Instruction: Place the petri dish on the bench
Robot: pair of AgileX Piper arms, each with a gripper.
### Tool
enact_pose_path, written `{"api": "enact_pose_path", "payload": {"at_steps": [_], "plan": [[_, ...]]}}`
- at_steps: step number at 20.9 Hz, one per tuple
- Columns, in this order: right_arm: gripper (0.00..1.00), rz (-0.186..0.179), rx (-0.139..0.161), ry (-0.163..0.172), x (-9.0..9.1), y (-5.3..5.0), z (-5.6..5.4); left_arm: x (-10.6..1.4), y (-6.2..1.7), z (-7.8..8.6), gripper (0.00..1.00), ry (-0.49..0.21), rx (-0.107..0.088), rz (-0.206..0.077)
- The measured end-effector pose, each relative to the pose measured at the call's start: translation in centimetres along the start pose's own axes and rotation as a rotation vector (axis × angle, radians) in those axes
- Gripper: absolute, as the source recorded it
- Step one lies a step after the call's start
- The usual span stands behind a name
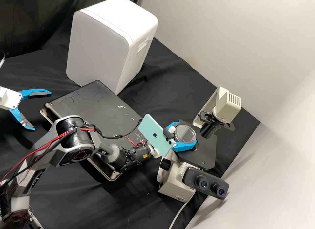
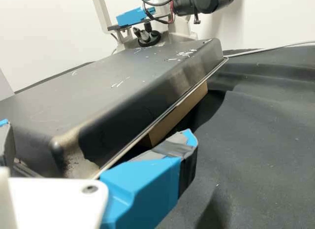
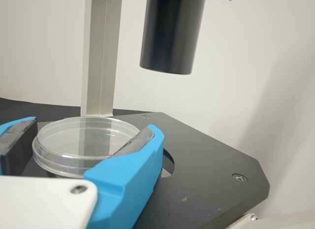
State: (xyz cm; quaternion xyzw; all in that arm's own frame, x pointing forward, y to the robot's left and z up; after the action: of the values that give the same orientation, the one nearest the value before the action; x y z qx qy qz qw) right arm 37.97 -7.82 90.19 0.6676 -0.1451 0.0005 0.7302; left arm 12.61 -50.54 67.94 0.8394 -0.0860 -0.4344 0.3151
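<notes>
A clear round petri dish (image 1: 184, 133) (image 3: 83, 143) is at the black stage (image 1: 204, 154) (image 3: 206, 165) of a white microscope (image 1: 178, 181), under its dark condenser tube (image 3: 170, 32). My right gripper (image 1: 185, 134) (image 3: 91, 128) is shut on the dish, one blue finger (image 3: 133, 165) against each side of its rim. Far off at the bench's left edge, my left gripper (image 1: 40, 109) (image 2: 96, 133) stands open with nothing in it, its fingers (image 2: 162, 175) close to a corner of the black tray (image 1: 95, 107) (image 2: 123, 86).
The black tray lies upside down mid-bench on a brown block (image 2: 177, 113). A tall white box (image 1: 108, 41) stands behind it. A mint phone (image 1: 154, 133) rides on the right wrist. Black cloth (image 1: 65, 196) covers the bench in front of the tray.
</notes>
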Motion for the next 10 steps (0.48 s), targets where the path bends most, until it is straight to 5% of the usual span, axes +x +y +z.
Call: {"api": "enact_pose_path", "payload": {"at_steps": [10], "plan": [[0.00,0.007,0.001,0.008,-0.22,-0.09,0.04,0.00,0.00,0.00,1.00,0.000,0.000,0.000]]}}
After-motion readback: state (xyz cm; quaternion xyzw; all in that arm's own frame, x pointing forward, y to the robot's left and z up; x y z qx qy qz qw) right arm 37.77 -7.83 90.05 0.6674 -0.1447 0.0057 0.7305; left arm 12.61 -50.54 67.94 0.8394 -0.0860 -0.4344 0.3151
